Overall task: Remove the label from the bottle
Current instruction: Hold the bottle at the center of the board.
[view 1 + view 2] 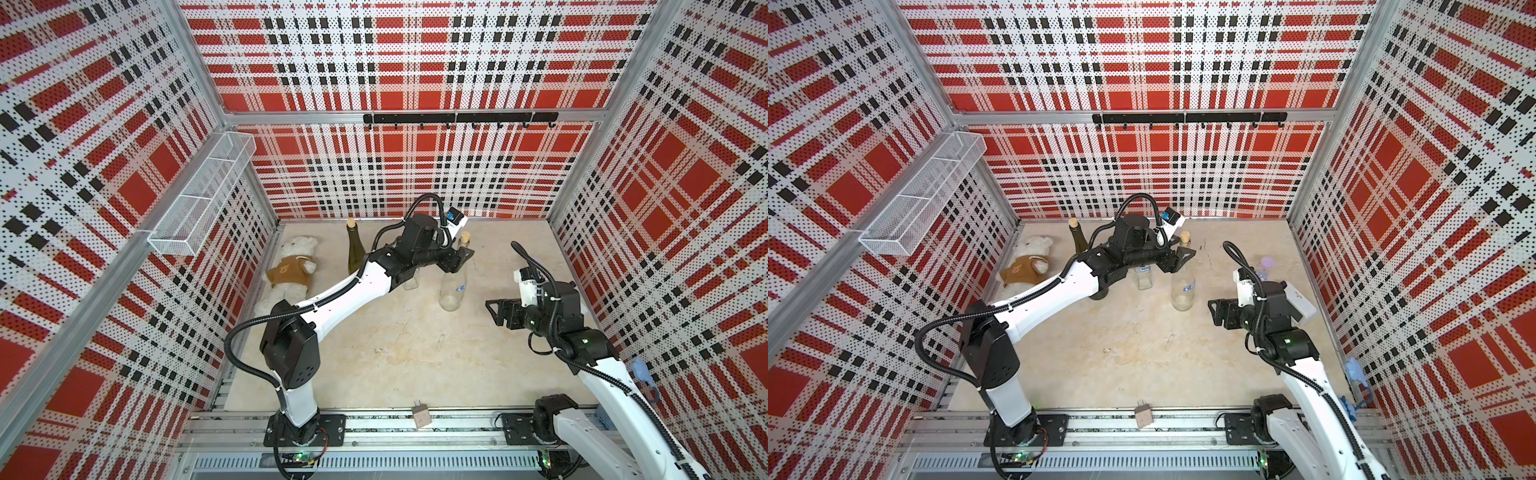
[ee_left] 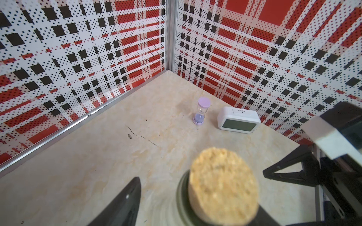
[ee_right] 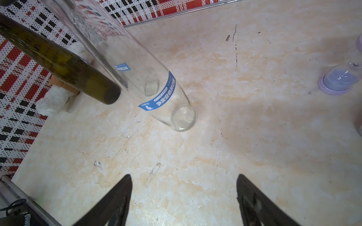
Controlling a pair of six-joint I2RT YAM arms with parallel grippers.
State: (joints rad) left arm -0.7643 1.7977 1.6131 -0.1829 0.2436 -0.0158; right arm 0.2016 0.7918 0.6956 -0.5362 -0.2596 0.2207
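A clear glass bottle with a cork stands upright on the table, right of centre in both top views. A blue label wraps its lower body, also seen as the label. My left gripper straddles the bottle's neck just below the cork. In the left wrist view one finger stands apart from the neck with table showing between, and the cork mostly hides the other. My right gripper is open and empty, well above bare table, to the right of the bottle and pointing toward it.
A dark green corked bottle and a small clear jar stand behind my left arm. A teddy bear lies at the left wall. A purple hourglass and a white clock sit near the back right corner.
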